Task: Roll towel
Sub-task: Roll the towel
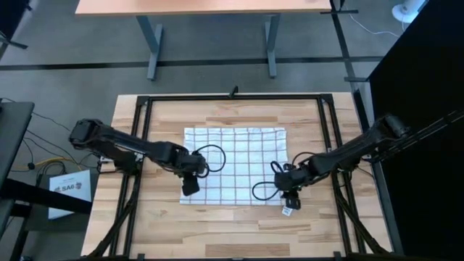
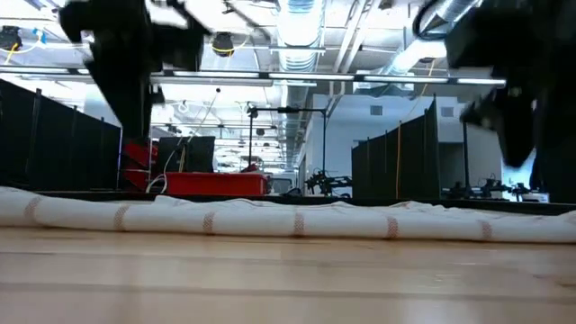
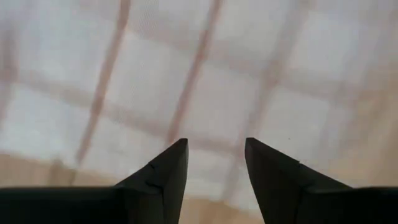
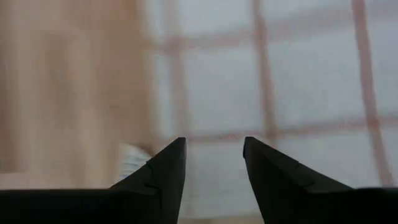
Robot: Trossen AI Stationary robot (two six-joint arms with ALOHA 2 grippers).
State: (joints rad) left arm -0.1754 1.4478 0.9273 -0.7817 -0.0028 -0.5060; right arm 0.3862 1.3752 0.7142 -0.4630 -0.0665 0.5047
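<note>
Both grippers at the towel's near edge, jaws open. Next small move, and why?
Probably lower both and pinch the near edge. The towel lies flat on the table, unrolled; the left gripper and right gripper sit over its near corners, open and holding nothing.

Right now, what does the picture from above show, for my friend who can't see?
A white checked towel lies flat on a wooden table. The left gripper and right gripper each hover at a near corner of it, jaws open and empty.
</note>
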